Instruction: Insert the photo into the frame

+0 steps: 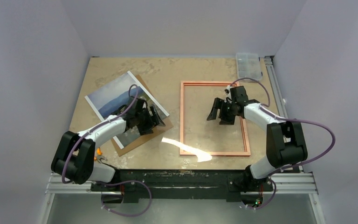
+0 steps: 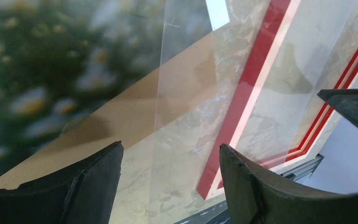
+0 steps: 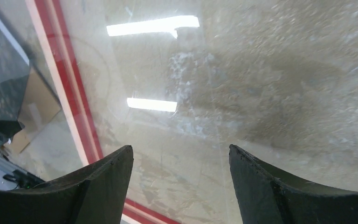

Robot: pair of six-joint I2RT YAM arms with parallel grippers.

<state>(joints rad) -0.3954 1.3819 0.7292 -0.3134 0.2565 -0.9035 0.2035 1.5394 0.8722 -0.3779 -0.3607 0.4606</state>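
Observation:
The photo [image 1: 114, 95], a landscape print, lies at the left on a brown backing board [image 1: 142, 137]. My left gripper [image 1: 154, 116] hovers open over the photo's near right corner and holds nothing. In the left wrist view the photo [image 2: 46, 74] is a blur at the left, the left gripper [image 2: 171, 144] spans the edge of a clear sheet, and the frame's red edge [image 2: 254, 88] runs beyond. The frame [image 1: 182, 116] lies flat right of centre. My right gripper [image 1: 217, 111] hangs open above its inside. The right wrist view shows the right gripper [image 3: 181, 146] empty over the clear pane [image 3: 261, 93], with the frame's red edge [image 3: 70, 93] at the left.
A clear sheet [image 1: 186, 148] with bright glare lies across the frame's near left corner and reaches towards the board. A clear plastic box [image 1: 248, 65] stands at the back right. A metal rail [image 1: 272, 79] runs along the table's right side. Walls close in the left, back and right.

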